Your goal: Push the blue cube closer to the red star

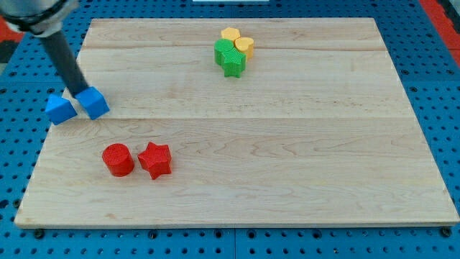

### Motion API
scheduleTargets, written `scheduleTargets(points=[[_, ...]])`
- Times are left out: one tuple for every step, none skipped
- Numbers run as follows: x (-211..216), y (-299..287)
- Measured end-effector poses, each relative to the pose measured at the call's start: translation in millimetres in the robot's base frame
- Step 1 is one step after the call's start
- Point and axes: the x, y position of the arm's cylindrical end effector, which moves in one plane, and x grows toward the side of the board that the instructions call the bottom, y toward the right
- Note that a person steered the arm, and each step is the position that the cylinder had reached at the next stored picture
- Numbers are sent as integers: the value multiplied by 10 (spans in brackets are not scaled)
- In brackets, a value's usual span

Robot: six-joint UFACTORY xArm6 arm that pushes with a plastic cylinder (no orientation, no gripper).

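My worktop [287,144] is a pale wooden board of glued planks, with visible grain running across and a smooth, matt finish. Around it shows a blue metal-looking perforated base [438,86], slightly glossy, dotted with holes.

The blocks all look like matt plastic with fine ribbed surfaces: the blue cube [93,103] and the blue wedge-like block [60,109] at the upper left, the red star [155,160] and red cylinder [118,160] at the lower left, and the green star-like block [230,57] and two yellow blocks [238,41] at the top centre.

My tip [77,93] ends a dark, smooth, matt rod.
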Motion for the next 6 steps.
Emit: scheduleTargets(points=[[20, 255], [34, 215], [18, -117], [87, -170], [272, 525], [662, 721]])
